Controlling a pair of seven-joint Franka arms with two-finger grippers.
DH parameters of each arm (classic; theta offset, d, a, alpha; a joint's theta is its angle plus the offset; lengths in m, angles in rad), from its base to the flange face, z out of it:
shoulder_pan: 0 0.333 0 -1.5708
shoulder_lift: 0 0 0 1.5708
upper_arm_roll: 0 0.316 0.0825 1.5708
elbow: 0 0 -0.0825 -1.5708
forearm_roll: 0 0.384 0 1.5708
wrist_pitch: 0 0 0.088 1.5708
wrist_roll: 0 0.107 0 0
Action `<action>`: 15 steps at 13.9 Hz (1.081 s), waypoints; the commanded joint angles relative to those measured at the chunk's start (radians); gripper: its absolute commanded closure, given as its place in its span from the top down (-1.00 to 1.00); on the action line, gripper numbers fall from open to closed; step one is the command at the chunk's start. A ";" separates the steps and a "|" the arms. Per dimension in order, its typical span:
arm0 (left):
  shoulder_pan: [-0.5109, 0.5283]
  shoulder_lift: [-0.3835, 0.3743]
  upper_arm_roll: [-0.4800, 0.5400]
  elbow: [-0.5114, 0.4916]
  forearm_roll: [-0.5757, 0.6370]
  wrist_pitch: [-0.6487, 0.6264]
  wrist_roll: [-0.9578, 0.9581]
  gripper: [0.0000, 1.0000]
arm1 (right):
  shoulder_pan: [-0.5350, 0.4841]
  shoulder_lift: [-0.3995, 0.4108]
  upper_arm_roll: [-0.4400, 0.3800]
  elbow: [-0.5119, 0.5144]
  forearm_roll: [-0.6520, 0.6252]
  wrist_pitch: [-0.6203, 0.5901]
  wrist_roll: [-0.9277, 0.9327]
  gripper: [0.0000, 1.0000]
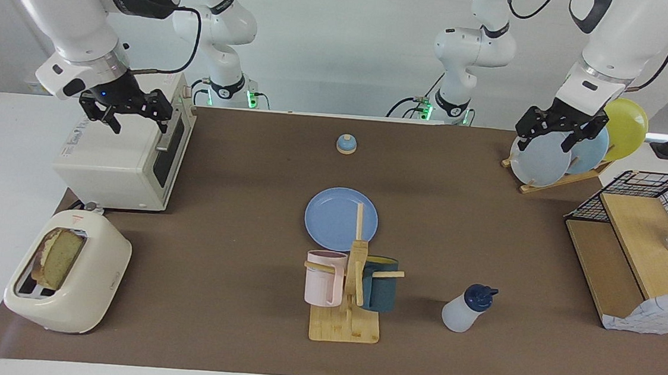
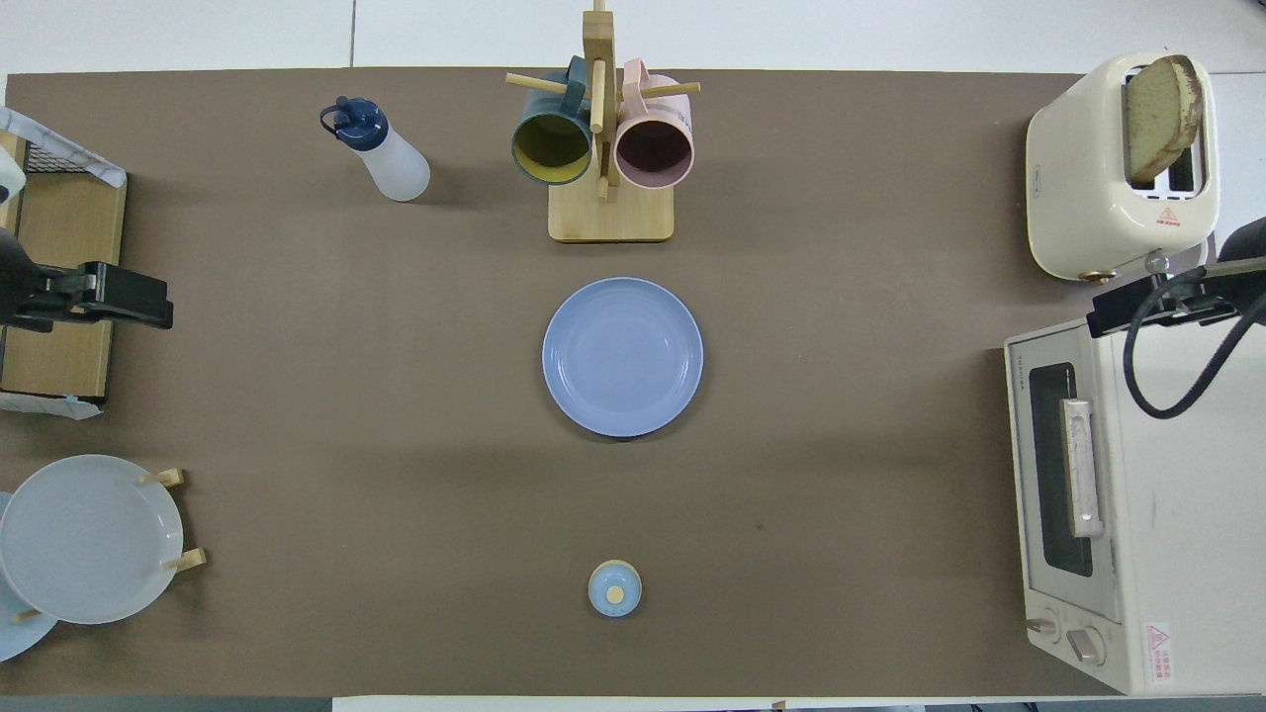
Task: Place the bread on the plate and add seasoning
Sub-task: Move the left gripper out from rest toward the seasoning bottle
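- Nothing of the job is done: the bread [image 1: 59, 257] stands in a slot of the toaster [image 1: 102, 270] at the right arm's end of the table, and the plate [image 1: 334, 216] lies bare at mid-table.
- The seasoning bottle [image 1: 467, 308] stands untouched, farther from me than the plate, toward the left arm's end.
- My right gripper [image 1: 135, 113] hangs over the toaster oven [image 1: 115, 164], jaws apart and holding nothing.
- My left gripper [image 1: 556, 131] hangs over the left arm's end of the table, jaws apart too, empty.
- Left to do: lift the slice, lay it on the plate, then season it.
- Count: one slice, one bottle, one blue plate at centre, three racked plates, two mugs on the mug stand [image 1: 344, 325], one bell [image 1: 346, 144].
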 commanded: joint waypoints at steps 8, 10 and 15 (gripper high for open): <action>-0.019 -0.025 0.000 -0.020 0.016 0.008 0.009 1.00 | -0.009 -0.009 0.004 -0.005 0.007 0.011 0.016 1.00; -0.069 -0.034 -0.014 -0.028 0.016 -0.009 -0.004 1.00 | -0.007 -0.009 0.004 -0.005 0.006 0.024 0.012 1.00; -0.144 -0.106 -0.014 -0.213 0.012 0.247 -0.056 1.00 | -0.001 -0.009 0.004 -0.015 -0.001 0.120 0.010 1.00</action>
